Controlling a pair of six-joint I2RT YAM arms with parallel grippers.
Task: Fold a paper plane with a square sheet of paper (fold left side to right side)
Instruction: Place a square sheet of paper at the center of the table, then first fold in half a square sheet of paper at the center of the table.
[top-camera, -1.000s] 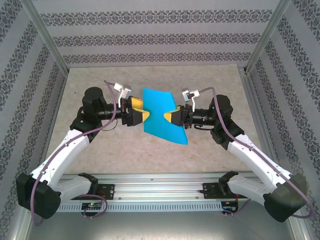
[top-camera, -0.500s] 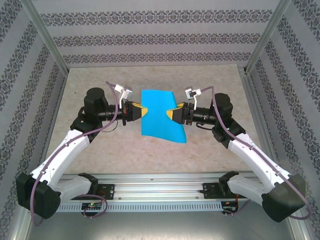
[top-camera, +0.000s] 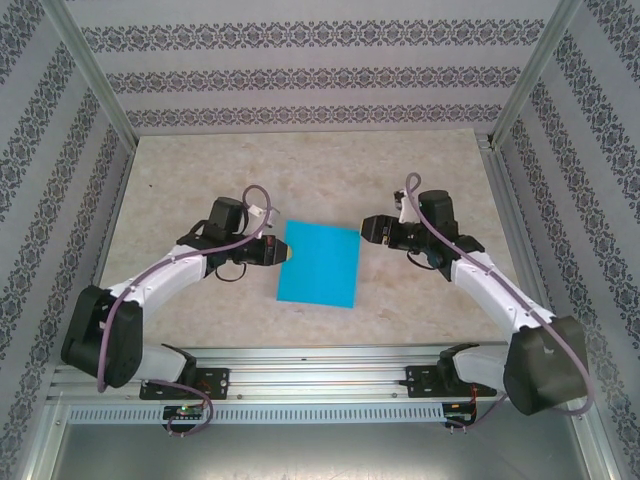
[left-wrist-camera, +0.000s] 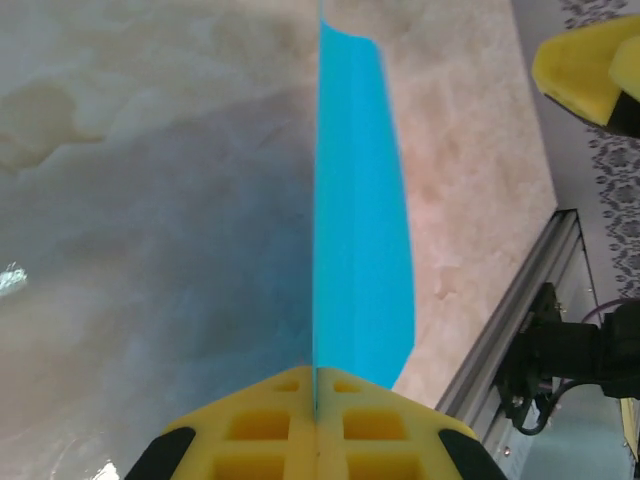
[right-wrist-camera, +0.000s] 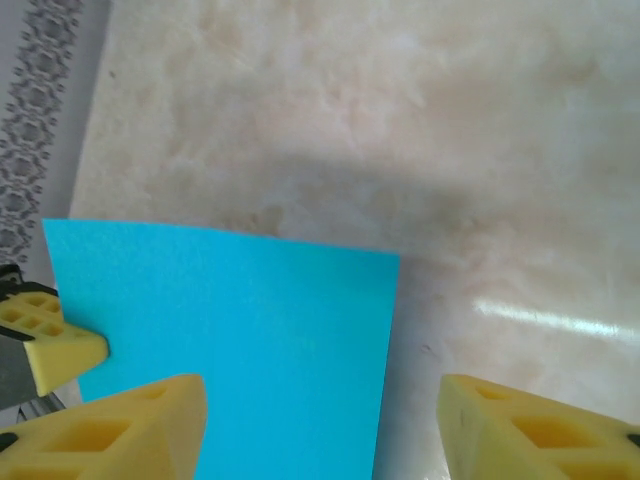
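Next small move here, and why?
Probably lower the left gripper toward the table and let go of its pinched edge. It is shut on the left edge of the square sheet of paper, which is held up above the table, and the right gripper is open beside the right edge.

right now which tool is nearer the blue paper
Left. The left tool is shut on the left edge of the square sheet of paper; the right tool stands open by its right edge, not gripping it.
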